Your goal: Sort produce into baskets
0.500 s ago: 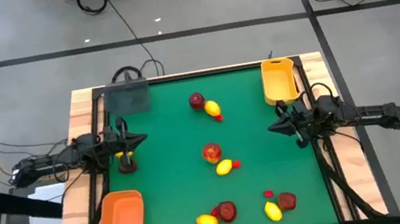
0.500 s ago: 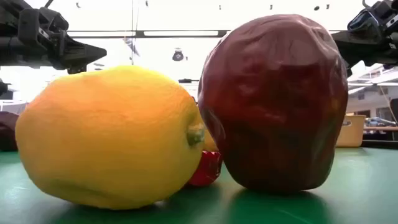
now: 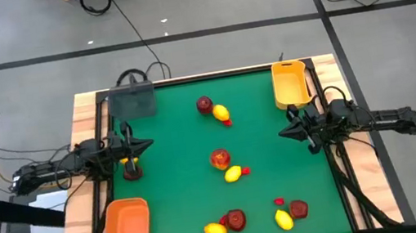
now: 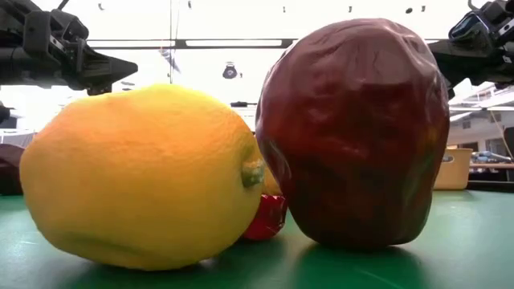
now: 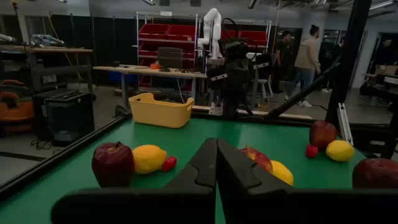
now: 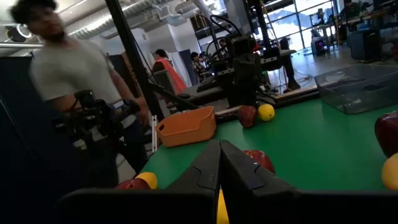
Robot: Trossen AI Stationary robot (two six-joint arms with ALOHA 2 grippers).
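No change from half a second ago: your left end effector (image 3: 149, 144) at 9 o'clock and right end effector (image 3: 283, 133) at 3 o'clock hover pinched closed, empty. All produce sits loose on the surface (image 3: 184, 178); grey tray (image 3: 132, 103), yellow tray (image 3: 289, 84), orange tray (image 3: 126, 230) hold nothing. Sorting not begun.

floor: grey, dark stripes (image 3: 204, 33) | shelving: red bins (image 5: 180, 32) | ceiling: strip light (image 4: 233, 42)
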